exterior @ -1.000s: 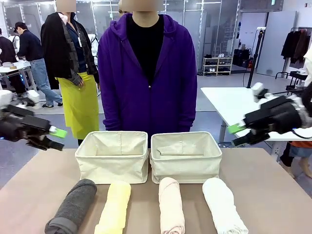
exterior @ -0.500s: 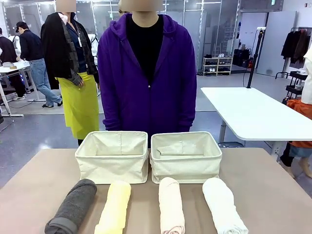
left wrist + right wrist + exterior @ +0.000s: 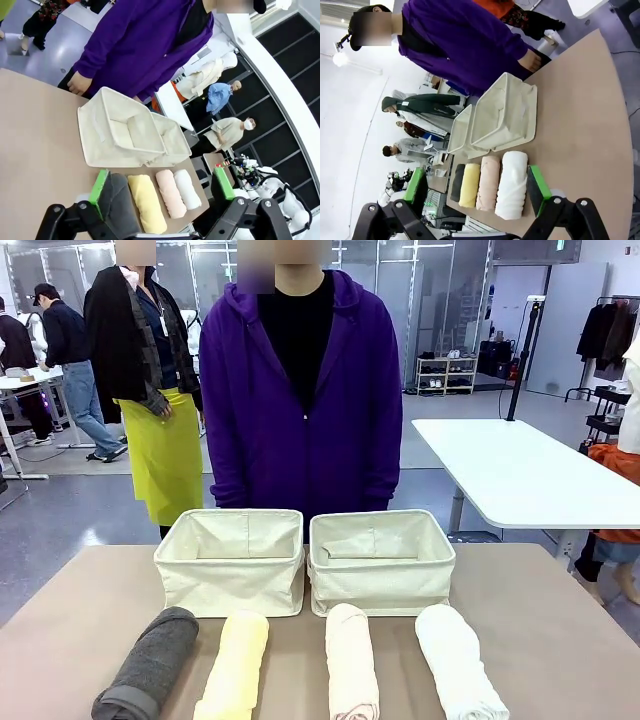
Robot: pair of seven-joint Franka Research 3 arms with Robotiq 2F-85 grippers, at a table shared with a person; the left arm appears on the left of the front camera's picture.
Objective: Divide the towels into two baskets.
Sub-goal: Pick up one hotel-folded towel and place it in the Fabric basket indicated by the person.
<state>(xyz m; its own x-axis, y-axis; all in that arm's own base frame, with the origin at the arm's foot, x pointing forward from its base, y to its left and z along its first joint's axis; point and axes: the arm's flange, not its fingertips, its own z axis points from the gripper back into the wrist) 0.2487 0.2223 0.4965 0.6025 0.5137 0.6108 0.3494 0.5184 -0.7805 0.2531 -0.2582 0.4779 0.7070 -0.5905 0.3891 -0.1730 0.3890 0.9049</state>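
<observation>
While towels [image 3: 350,665] lie in front, baskets [image 3: 230,587] side by side

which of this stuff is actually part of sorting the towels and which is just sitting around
Part of the job: dark grey towel, pale yellow towel, cream-beige towel, white towel, left basket, right basket.

Just lying about: white side table, storage shelf, clothes rack.
</observation>
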